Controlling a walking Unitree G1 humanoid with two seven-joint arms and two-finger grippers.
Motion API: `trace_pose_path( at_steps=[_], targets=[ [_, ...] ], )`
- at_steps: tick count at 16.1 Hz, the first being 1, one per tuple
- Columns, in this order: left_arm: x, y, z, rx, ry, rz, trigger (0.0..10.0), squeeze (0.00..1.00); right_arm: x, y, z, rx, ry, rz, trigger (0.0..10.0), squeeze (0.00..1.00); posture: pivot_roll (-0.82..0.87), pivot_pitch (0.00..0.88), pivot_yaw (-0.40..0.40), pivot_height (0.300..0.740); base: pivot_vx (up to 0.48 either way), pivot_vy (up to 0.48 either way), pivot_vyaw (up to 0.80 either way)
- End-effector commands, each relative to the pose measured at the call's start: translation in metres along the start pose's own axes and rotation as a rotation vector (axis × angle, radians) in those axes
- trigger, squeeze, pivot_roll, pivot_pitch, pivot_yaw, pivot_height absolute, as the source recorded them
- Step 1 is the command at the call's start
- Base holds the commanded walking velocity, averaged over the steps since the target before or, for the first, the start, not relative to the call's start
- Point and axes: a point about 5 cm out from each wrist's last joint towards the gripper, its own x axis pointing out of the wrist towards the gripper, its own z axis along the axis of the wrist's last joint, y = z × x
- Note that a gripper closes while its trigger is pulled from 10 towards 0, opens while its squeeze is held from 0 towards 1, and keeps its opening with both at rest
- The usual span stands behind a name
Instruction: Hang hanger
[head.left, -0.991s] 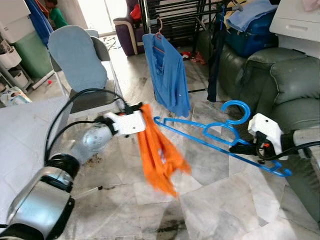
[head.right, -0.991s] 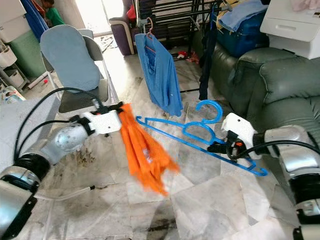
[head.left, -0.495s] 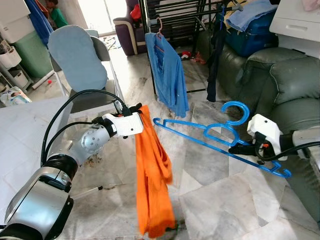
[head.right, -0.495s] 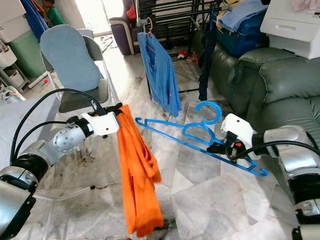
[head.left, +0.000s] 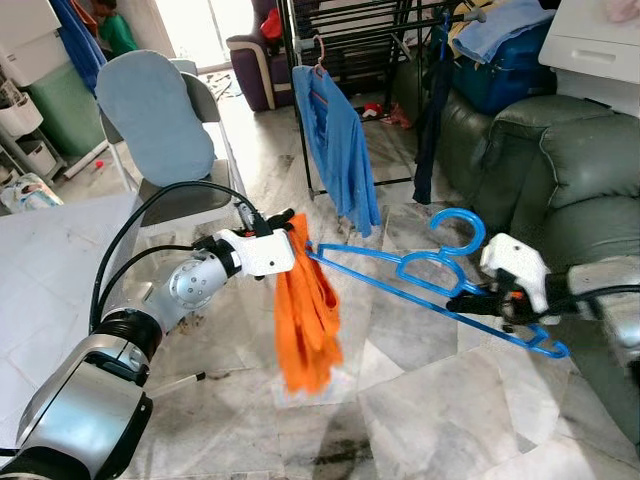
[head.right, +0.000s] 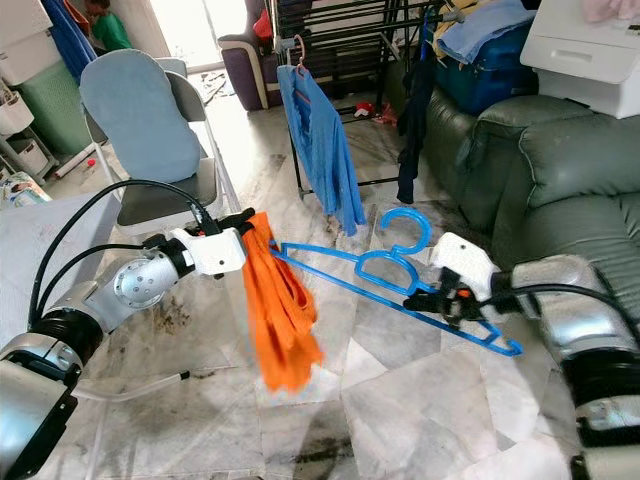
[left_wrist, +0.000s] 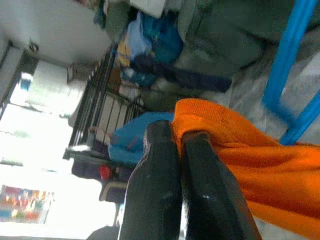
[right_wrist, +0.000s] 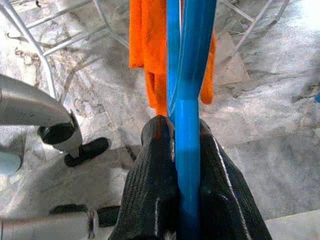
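While the left tool (head.left: 290, 222) is clamped on the top edge of an orange garment (head.left: 305, 310), the cloth hangs down from it in a bunched, folded strip above the marble floor (head.left: 440, 410). In the left wrist view the two black fingers (left_wrist: 165, 190) are pressed together with the orange fabric caught between them.

To the robot's right, the right tool (head.left: 470, 301) is closed on a blue plastic hanger (head.left: 420, 275), gripping its shoulder arm near the hook; the right wrist view shows the blue bar pinched between the fingers (right_wrist: 155, 185). The hanger is held in the air, tilted, with its hook (head.left: 455, 222) pointing up and its far shoulder tip reaching across to touch or sit just beside the orange garment near the left tool.

Behind them a blue shirt (head.left: 338, 150) hangs on a dark drying rack (head.left: 340, 30). A chair draped with a pale blue cover (head.left: 155, 115) stands to the robot's left, and a green sofa (head.left: 570, 150) sits to the right with a blue bag (head.left: 500, 70) behind it.
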Motion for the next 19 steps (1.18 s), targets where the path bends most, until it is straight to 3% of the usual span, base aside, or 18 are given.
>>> trace_pose_path(
  at_steps=[1, 5, 7, 10, 12, 14, 17, 18, 19],
  targets=[
    [0.003, 0.012, 0.008, 0.008, -0.053, 0.043, 10.0, 0.0, 0.005, -0.003, 0.01, -0.048, -0.007, -0.012, 10.0, 0.0, -0.07, 0.0, 0.14, 0.74, 0.0, 0.0, 0.0],
    [0.007, 0.019, 0.026, -0.007, -0.168, 0.087, 10.0, 0.0, 0.021, -0.009, 0.007, 0.009, -0.028, -0.115, 10.0, 0.0, -0.06, 0.0, 0.133, 0.74, 0.0, 0.0, 0.0],
    [0.002, 0.015, 0.034, -0.026, -0.209, 0.097, 10.0, 0.0, 0.025, -0.017, -0.005, 0.12, -0.015, -0.234, 10.0, 0.0, -0.06, 0.0, 0.12, 0.74, 0.0, 0.0, 0.0],
    [-0.002, 0.013, 0.03, -0.044, -0.189, 0.113, 10.0, 0.0, 0.024, -0.019, -0.011, 0.178, -0.011, -0.264, 10.0, 0.0, -0.06, 0.0, 0.115, 0.74, 0.0, 0.0, 0.0],
    [-0.006, 0.015, 0.03, -0.065, -0.179, 0.145, 10.0, 0.0, 0.023, -0.024, -0.017, 0.272, -0.02, -0.342, 10.0, 0.0, -0.06, 0.0, 0.109, 0.74, 0.0, 0.0, 0.0],
    [-0.006, 0.015, 0.031, -0.066, -0.182, 0.15, 10.0, 0.0, 0.023, -0.025, -0.018, 0.292, -0.024, -0.361, 10.0, 0.0, -0.06, 0.0, 0.106, 0.74, 0.0, 0.0, 0.0],
    [-0.006, 0.015, 0.038, -0.086, -0.187, 0.183, 10.0, 0.0, 0.027, -0.027, -0.025, 0.453, -0.065, -0.426, 10.0, 0.0, -0.07, 0.0, 0.098, 0.74, 0.0, 0.0, 0.0],
    [-0.006, 0.015, 0.041, -0.109, -0.191, 0.194, 10.0, 0.0, 0.028, -0.03, -0.023, 0.506, -0.105, -0.464, 10.0, 0.0, -0.07, 0.0, 0.097, 0.74, 0.0, 0.0, 0.0],
    [-0.006, 0.01, 0.046, -0.155, -0.204, 0.198, 10.0, 0.0, 0.029, -0.036, -0.015, 0.622, -0.207, -0.531, 10.0, 0.0, -0.07, 0.0, 0.097, 0.74, 0.0, 0.0, 0.0]
  ],
)
